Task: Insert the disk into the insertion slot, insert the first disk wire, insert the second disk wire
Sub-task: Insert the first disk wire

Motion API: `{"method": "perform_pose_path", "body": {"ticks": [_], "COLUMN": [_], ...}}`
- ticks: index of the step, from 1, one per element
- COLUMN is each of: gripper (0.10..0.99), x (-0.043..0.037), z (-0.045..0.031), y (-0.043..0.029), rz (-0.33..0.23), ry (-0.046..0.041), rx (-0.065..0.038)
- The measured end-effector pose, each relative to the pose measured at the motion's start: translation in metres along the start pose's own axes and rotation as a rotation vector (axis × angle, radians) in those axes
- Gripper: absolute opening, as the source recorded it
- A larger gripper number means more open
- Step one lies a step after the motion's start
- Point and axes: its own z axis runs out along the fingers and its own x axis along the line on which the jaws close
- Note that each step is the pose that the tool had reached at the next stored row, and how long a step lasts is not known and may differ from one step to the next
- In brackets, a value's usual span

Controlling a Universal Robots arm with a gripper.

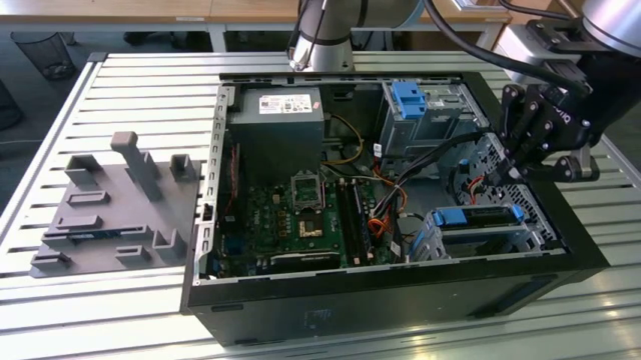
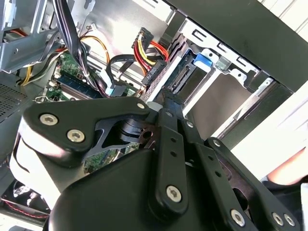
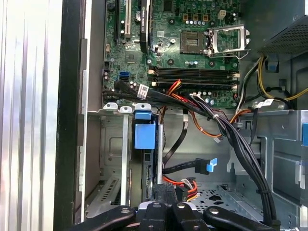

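toward the lower right of the exterior view, inside the open computer case (image 1: pixel 331 304) on the slatted counter (image 1: pixel 140 82), the disk (image 1: pixel 476 217) already sits in the insertion slot (image 1: pixel 488 241), with its blue frame showing along the cage's upper edge. the hand (image 1: pixel 513 168) hangs just above it, nearer the frame's right edge, and points down into the case.

in the first wrist view the disk is seen edge-on. its long axis runs from the blue tab straight toward the hand (image 3: pixel 166 195), so the hand is at the disk's back end, where plugs would go. the hand looks closed, and i can make out nothing held in it.

in the second wrist view a black plug (image 2: pixel 153 72) with red and yellow wires lies just beside the hand's tip, apparently not plugged in. a blue-tipped flat cable (image 2: pixel 115 89) hangs loose, further from the hand. by the look of it the disk step is done and both wires are not yet in.
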Motion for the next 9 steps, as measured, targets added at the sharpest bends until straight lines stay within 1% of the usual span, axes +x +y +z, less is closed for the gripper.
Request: {"method": "perform_pose_path", "body": {"ticks": [8,9], "gripper": [0.106,0.106], "x": [-0.0026,-0.0039], "z": [0.0002,0.0003], "y": [-0.0003,-0.0003], "rz": [0.000,0.000], "ry": [0.0000,-0.0001], "rx": [0.000,0.000]}}
